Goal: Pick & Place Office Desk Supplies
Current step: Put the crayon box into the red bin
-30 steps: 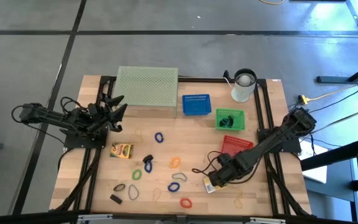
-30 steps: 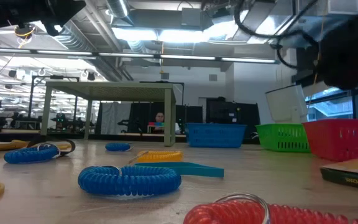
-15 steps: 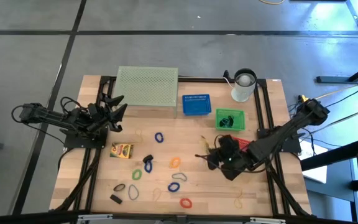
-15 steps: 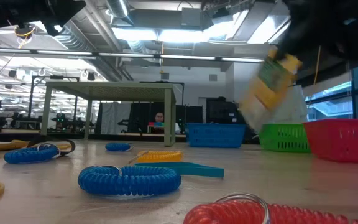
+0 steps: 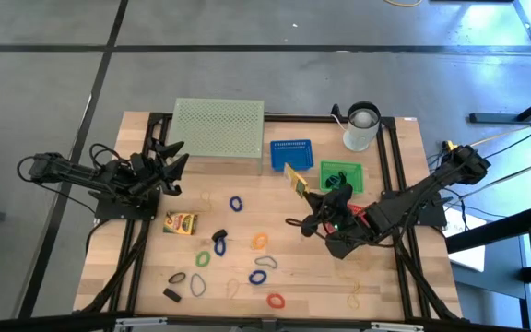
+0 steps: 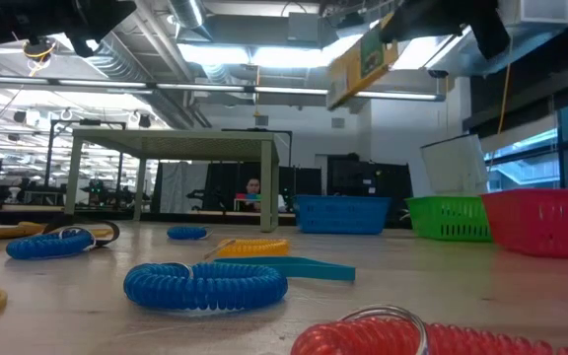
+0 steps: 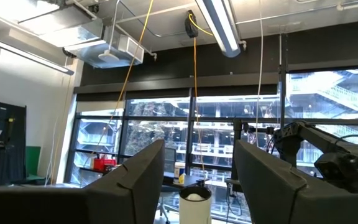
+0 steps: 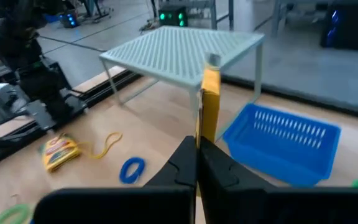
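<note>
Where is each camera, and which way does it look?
High: above the table, looking straight down; both arms show.
Low: at table-top height, looking across at the blue coil; the lifted card box hangs overhead.
Left wrist: on the left gripper, facing the white cup.
Right wrist: on the right gripper, which pinches the card box.
Shared: the blue basket, high and right wrist.

Pale green perforated mesh stand [image 5: 218,129]. Blue slotted plastic basket [image 5: 290,154]; green one [image 5: 341,175]; red one [image 6: 544,219]. White cup [image 5: 361,127]. Yellow-green card box [image 5: 181,221], printed face. Coiled loops: blue [image 5: 236,203], orange [image 5: 260,242], green [image 5: 202,259], red [image 5: 276,300]. Light wood plank table [image 5: 256,217]; dark arms.
</note>
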Robot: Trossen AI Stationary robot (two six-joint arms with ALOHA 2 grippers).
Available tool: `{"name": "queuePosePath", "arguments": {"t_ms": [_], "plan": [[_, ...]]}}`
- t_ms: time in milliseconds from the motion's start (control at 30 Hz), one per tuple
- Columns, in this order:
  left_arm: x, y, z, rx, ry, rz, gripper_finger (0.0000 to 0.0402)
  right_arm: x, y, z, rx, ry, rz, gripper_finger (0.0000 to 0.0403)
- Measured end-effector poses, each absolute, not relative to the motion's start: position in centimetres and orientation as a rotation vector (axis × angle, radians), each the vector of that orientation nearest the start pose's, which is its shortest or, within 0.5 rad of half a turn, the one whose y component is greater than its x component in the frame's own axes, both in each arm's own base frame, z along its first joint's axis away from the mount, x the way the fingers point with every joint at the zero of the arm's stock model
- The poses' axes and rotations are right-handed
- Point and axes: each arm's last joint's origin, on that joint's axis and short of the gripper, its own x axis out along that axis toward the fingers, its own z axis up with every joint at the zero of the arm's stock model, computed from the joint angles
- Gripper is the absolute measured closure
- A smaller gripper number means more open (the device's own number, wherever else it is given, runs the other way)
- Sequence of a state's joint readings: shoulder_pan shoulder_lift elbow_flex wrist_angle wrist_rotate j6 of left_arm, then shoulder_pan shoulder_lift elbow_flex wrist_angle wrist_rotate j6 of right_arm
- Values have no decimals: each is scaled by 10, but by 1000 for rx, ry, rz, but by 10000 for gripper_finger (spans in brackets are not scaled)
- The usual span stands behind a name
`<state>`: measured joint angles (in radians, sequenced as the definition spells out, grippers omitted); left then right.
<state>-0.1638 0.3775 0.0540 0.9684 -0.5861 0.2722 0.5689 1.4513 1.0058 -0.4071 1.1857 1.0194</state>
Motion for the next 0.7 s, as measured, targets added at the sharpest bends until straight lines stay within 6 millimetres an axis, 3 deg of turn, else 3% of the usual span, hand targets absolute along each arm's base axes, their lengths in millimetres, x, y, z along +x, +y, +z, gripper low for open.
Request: {"name": "queuePosePath", "arguments": {"t_ms": [333,533,700], "plan": [[101,0,235,26,-536,485,212,258,128,256,312,230,-747,403],[102,-1,233,31,-522,485,210,249,131,282,431,235,-645,402],[102,-1,233,34,-515,484,212,241,135,297,471,350,-483,398]]}}
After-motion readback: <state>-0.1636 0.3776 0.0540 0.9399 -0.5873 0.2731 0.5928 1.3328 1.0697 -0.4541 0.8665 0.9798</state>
